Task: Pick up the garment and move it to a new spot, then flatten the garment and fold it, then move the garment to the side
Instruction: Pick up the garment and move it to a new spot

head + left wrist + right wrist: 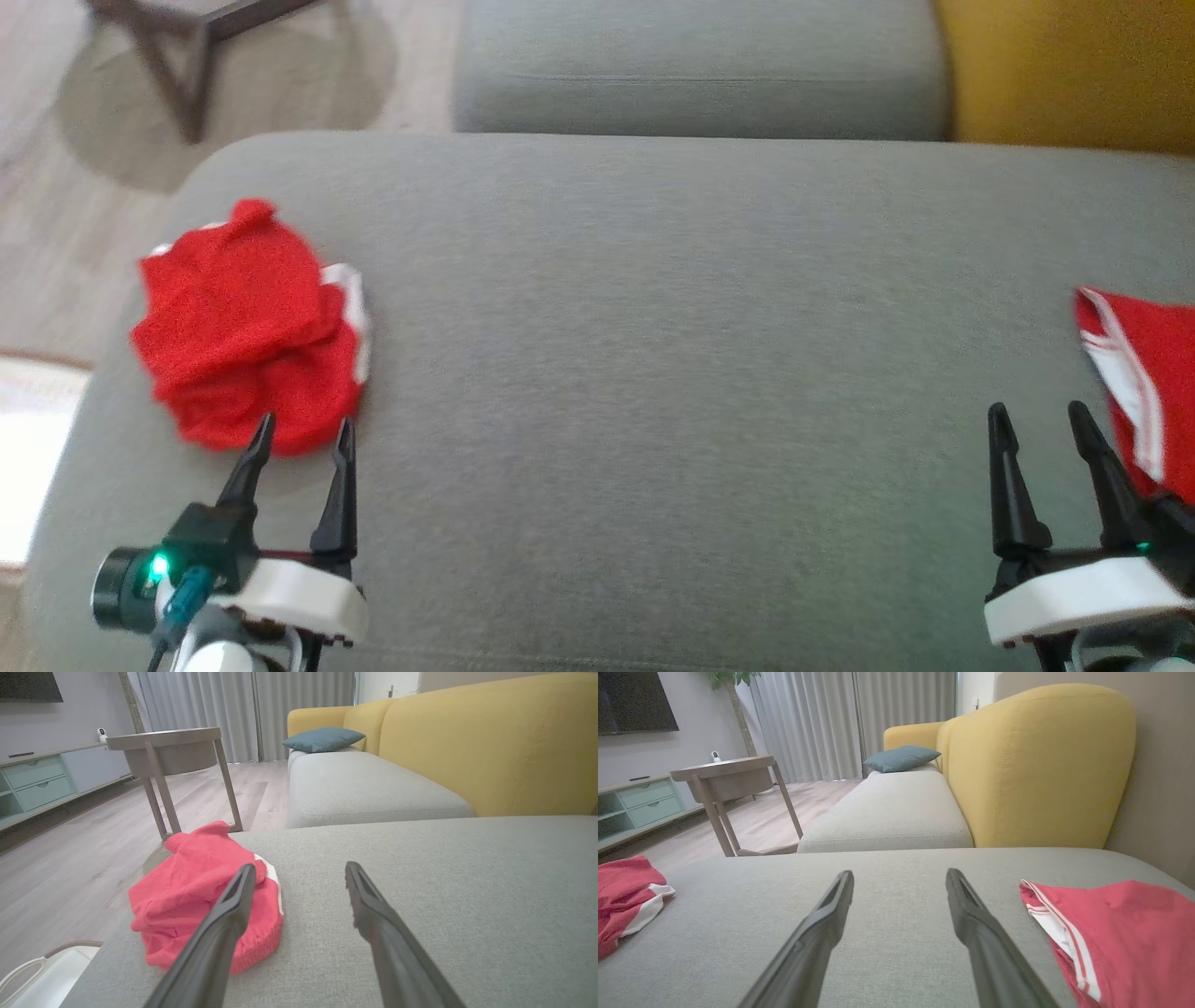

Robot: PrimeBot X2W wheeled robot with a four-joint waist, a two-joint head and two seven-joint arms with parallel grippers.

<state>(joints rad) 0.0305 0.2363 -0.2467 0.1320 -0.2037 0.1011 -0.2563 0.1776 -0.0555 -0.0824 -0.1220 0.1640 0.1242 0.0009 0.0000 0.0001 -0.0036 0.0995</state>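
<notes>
judging by how things lie, little of the task looks finished. a crumpled red fabric garment with white trim [247, 317] sits in a bunched heap near the left edge of the wide grey fabric sofa cushion [700, 373]. it is not flattened and shows no clean fold. a second red garment with white stripes [1153, 373] lies flatter at the cushion's far right, partly cut off by the edge of the head view. the broad middle of the cushion between them is bare.

i cannot tell for sure which of the two is meant. if it is the heap, then the pick-up, the move, the flattening, the folding and the setting aside all seem left to do. it could also be a rough fold already set aside, with the striped piece next.

the left claw [306, 425] has its two dark fingers spread wide, tips at the near edge of the heap. in the left wrist view one finger crosses in front of the red cloth, but whether it touches is unclear. nothing is pinched between them. the right claw [1038, 411] is likewise spread wide and holds nothing. it hovers over bare cushion just beside the striped garment, apart from it.
</notes>
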